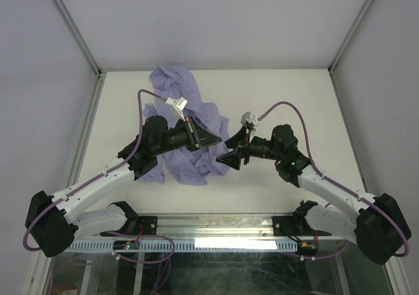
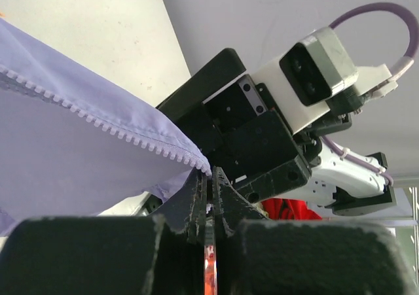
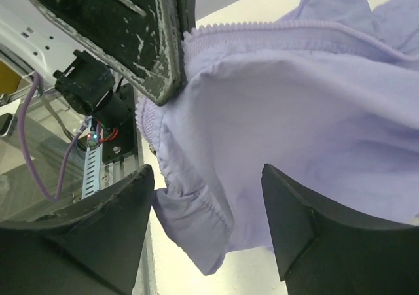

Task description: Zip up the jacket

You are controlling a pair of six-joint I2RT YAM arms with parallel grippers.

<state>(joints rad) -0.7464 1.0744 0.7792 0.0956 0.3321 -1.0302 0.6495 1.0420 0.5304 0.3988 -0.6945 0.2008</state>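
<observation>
Both arms are bolted at the near edge of the surface (image 1: pixel 281 99).

Left arm (image 1: pixel 98 177): it rises from the near-left corner, and the forearm runs diagonally toward the middle. The wrist is level and points right.

Left hand (image 1: pixel 213 138): the jaws are pressed together with no gap. In the left wrist view this hand (image 2: pixel 208 180) pinches the corner of the jacket (image 2: pixel 78 164), where the zipper teeth (image 2: pixel 111 128) end. The toothed edge runs up and left from the pinch, and the cloth hangs below it.

Right arm (image 1: pixel 334 193): it comes from the near-right corner with the elbow bent, and the forearm is angled toward the middle. The wrist points left, facing the left hand.

Right hand (image 1: pixel 228 150): it is spread wide and grips nothing. In the right wrist view its two fingers (image 3: pixel 91 229) stand well apart, with the jacket (image 3: pixel 294 112) filling the gap beyond them. I cannot tell whether the pads touch the cloth. One finger of the left hand (image 3: pixel 131 40) shows at upper left, clamped on the zipper edge. The two hands are just beside each other, tip toward tip.

Jacket (image 1: pixel 175 86): it is bunched and wrinkled, left of the surface's centre. The nearer part lies under the left wrist. From there it runs to the pinched corner between the hands, and the rest piles back to near the far edge.
</observation>
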